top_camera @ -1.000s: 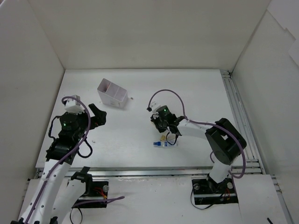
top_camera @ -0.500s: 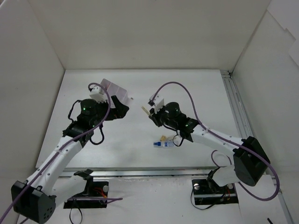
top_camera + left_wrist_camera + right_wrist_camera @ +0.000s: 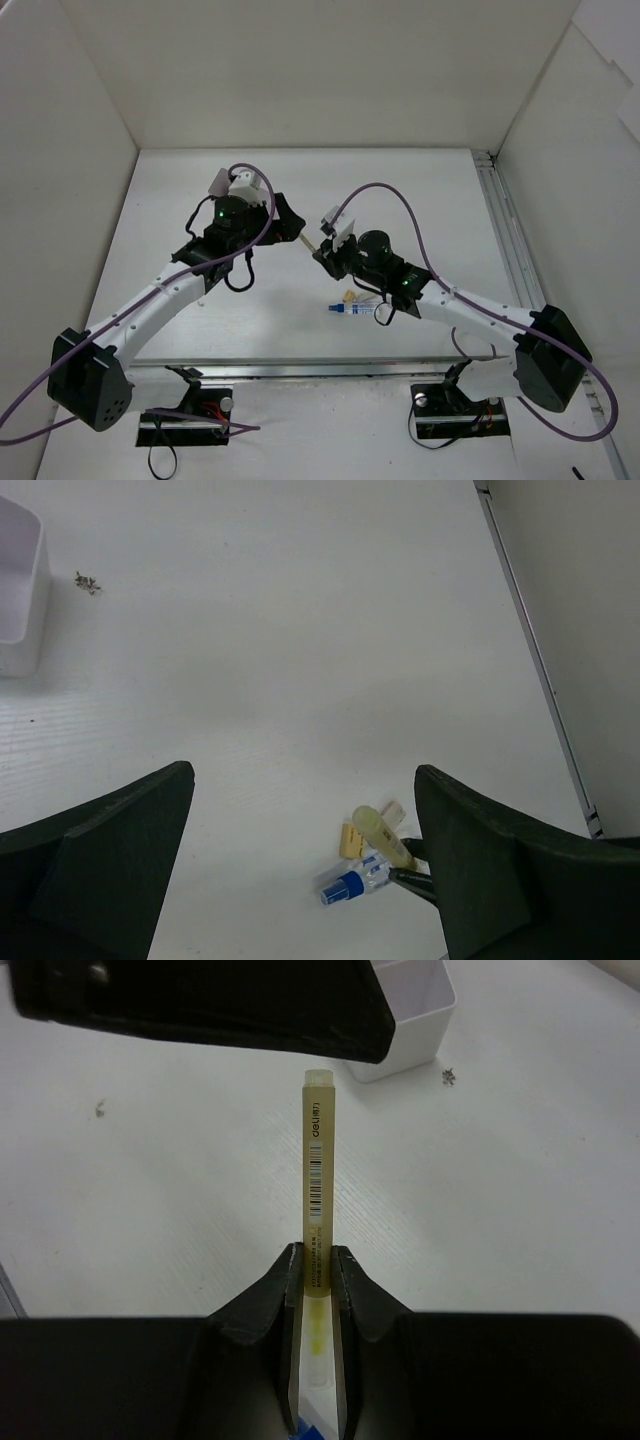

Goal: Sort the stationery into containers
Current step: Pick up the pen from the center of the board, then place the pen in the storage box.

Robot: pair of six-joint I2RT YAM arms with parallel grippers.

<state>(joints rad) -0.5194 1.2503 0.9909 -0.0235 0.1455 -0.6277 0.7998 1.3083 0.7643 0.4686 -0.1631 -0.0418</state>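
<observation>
The yellow pen [image 3: 316, 1160] is a slim, translucent olive-yellow barrel with a pale end cap, a barcode and small print; the right gripper [image 3: 316, 1257] is clamped on its lower half; its long axis runs in line with the fingers, the free end jutting straight ahead toward the white box [image 3: 412, 1012]; the left gripper [image 3: 303, 776], spread wide and holding nothing, hovers near that tip; below the right gripper lie a blue-and-white tube [image 3: 352, 883] and tan bits [image 3: 350, 838]; the table [image 3: 440, 200] is matte white, enclosed by white walls [image 3: 320, 80], with a metal rail [image 3: 505, 240] along its right side.
</observation>
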